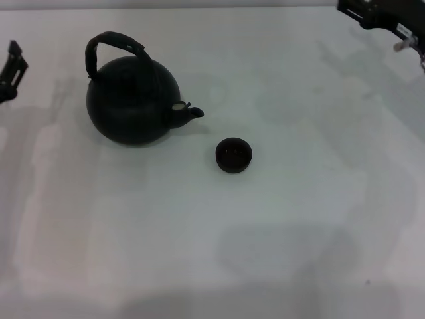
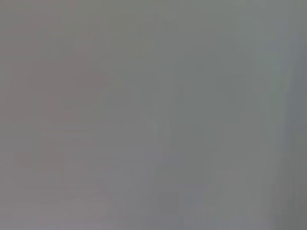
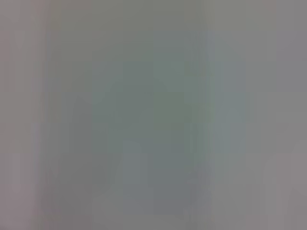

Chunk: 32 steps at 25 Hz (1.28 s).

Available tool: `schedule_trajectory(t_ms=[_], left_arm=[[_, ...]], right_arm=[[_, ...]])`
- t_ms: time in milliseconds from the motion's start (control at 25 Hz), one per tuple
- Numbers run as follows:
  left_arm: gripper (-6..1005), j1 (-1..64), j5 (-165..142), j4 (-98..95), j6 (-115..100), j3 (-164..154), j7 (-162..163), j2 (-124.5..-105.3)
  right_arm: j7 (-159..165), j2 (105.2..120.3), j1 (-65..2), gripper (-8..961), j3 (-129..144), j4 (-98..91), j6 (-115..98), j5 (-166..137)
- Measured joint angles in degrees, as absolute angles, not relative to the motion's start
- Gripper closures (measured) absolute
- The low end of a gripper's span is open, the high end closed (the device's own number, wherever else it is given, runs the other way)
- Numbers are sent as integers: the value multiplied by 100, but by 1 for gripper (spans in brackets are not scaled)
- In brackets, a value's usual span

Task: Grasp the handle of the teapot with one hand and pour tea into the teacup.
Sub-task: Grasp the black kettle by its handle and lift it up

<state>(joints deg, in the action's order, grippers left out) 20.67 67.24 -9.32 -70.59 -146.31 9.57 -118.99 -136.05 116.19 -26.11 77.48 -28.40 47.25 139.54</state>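
You had nothing of the task done at this moment: the teapot (image 1: 133,100) stood upright on the white table (image 1: 279,239), its handle (image 1: 113,45) ungrasped, and no pouring had begun. Everything was left to you, namely reaching the handle, closing on it, lifting, tilting the spout (image 1: 189,113) over the teacup (image 1: 234,155), and setting the pot back.

The left gripper (image 1: 12,66) sat well to the left of the teapot, at the edge of the head view, clear of the handle. The right gripper (image 1: 388,20) was far off beyond the teapot on its spout side, up in the corner. I could not tell whether either one's fingers were spread or pressed together, and the wrist views showed only blank surface.

The teapot was a round matte-black pot, with an arched, ridged loop rising from its top and leaning away from the spout. Its short spout pointed toward the teacup, which stood just beyond the spout's tip, apart from the pot. The teacup was small, low, black and handleless, and its contents could not be made out.
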Motion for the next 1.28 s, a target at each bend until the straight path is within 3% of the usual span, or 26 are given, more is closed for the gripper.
schedule_trajectory(t_ms=[280, 720, 1280], left_arm=[[112, 1830, 6709, -953, -7125, -14918, 988, -11901], [112, 1435, 5453, -987, -7521, -14932, 1384, -11882], [111, 2202, 4708, 86, -7682, -14952, 2514, -11842]], right_arm=[[-15254, 11619, -2789, 109, 7490, -1957, 4731, 15813], [-15215, 11548, -3057, 108, 5981, -1358, 4312, 15869], [-15196, 11553, -3294, 108, 5731, -1351, 3908, 15870]])
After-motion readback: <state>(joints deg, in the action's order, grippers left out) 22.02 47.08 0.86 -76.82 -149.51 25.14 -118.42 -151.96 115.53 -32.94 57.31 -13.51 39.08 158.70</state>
